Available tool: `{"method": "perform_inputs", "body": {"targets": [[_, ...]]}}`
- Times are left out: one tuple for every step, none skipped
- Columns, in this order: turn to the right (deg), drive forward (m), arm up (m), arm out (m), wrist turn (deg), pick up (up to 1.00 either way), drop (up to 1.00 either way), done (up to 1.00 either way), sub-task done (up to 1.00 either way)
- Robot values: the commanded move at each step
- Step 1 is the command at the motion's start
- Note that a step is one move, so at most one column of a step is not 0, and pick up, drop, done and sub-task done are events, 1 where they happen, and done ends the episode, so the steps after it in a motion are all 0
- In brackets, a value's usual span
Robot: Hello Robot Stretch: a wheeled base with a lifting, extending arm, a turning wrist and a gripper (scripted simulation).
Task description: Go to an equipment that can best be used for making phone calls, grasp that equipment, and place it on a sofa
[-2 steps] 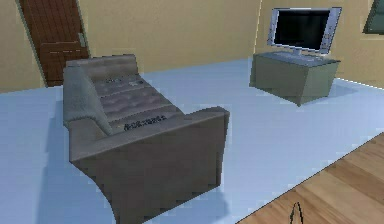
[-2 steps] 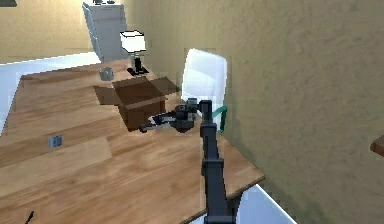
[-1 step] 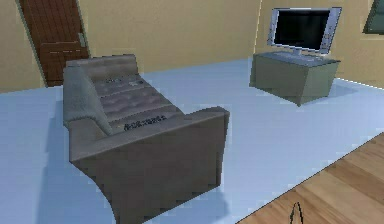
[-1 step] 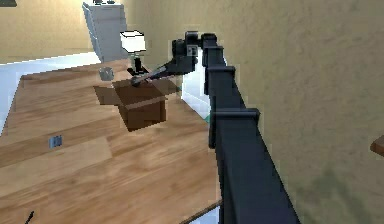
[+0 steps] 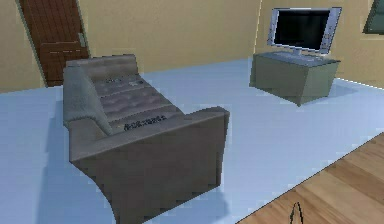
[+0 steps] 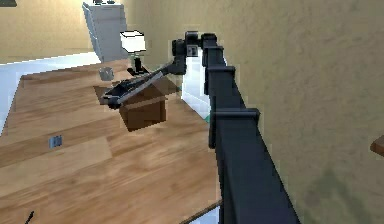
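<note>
Grey upholstered sofa (image 5: 130, 120), one, stood seemingly well apart from the gripper (image 6: 112, 93); the dark print on its seat edge was too small to read. The gripper, dark, hung before a brown box (image 6: 148, 112), so whether it held anything could not be told. A small grey thing (image 6: 57, 141), possibly the phone, lay on the wood table (image 6: 120, 170) left of the gripper; grasp uncertain, placing judged outstanding.

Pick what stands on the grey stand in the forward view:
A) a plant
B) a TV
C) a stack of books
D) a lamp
B: a flat, dark-screened TV stands on top of the stand at the forward view's upper right.
</note>
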Motion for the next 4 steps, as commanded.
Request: {"method": "perform_inputs", "body": {"targets": [[0.0,0.0,0.0,0.0,-39.0,0.0,0.0,0.0,0.0],[0.0,0.0,0.0,-0.48,0.0,0.0,0.0,0.0,0.0],[-45.0,0.0,0.0,0.0,0.0,0.0,0.0,0.0,0.0],[-18.0,0.0,0.0,0.0,0.0,0.0,0.0,0.0,0.0]]}}
